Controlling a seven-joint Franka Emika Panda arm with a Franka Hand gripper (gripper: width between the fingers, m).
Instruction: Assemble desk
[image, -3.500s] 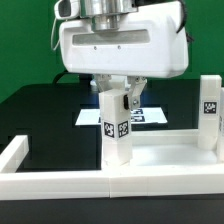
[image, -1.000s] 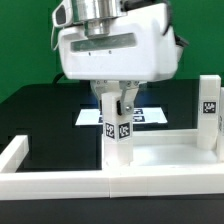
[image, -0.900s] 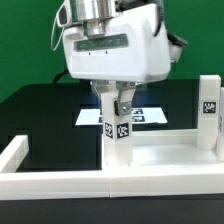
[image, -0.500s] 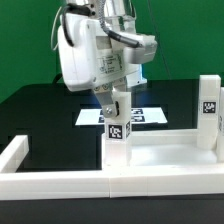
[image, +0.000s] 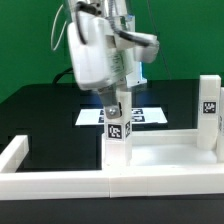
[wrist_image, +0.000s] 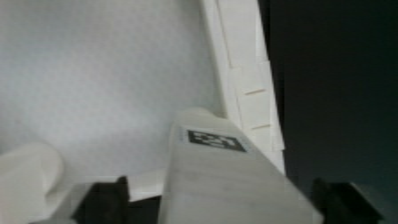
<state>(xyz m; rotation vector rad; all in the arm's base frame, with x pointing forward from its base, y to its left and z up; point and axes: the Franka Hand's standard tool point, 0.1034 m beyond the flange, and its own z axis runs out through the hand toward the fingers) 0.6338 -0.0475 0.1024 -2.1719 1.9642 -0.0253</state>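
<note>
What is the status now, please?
Gripper around upright leg, grip unclear. Second leg stands at exterior view's right. Nothing in the way.

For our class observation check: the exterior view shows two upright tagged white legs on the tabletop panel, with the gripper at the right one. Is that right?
Not quite. In the exterior view the gripper is at the left leg; the right leg stands beside another upright leg on the tabletop panel.

Robotics laboratory test cell. Indicators: a black work desk (image: 40, 110) bounded by a low white border wall (image: 50, 180), a fixed marker board (image: 90, 117) carrying tags, and a green backdrop.
</note>
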